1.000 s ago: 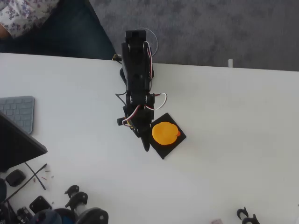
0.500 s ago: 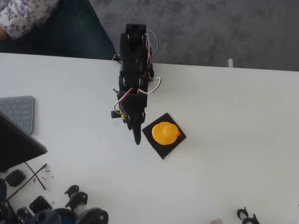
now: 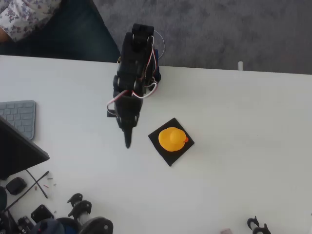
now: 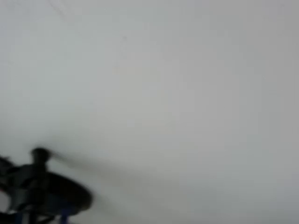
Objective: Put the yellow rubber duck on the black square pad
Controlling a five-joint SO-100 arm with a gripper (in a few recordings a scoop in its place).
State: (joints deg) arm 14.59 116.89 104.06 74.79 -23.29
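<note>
We take the black square pad (image 3: 171,142) as our landmark in the overhead view. The yellow rubber duck (image 3: 172,139) sits on top of it, roughly centred, beak toward the pad's right corner, black border showing around the duck on all sides. The pad lies flat on the white table (image 3: 243,126), turned like a diamond.

The gripper (image 3: 127,141) is left of the pad, tip pointing down the picture, clear of both pad and duck, with a strip of bare table between. The duck is therefore right of the fingertips and roughly level with them, not touching them.

Against the earlier overhead pictures: a second ago we saw the gripper tip right at the pad's left edge, just beside the duck; half a second ago it was already off the pad; now it has swung further left and the arm (image 3: 132,68) leans left too. Duck and pad look unmoved.

The gripper holds nothing and touches nothing we can see. From above the fingers read as one dark narrow point, so we cannot tell whether the jaws are apart or together.

Wrist view is blurred: mostly pale table, with a dark smeared shape (image 4: 44,189) at lower left that we cannot identify.

Well left of the pad: a grey keyboard (image 3: 19,117) and a dark slanted slab (image 3: 17,151).
</note>
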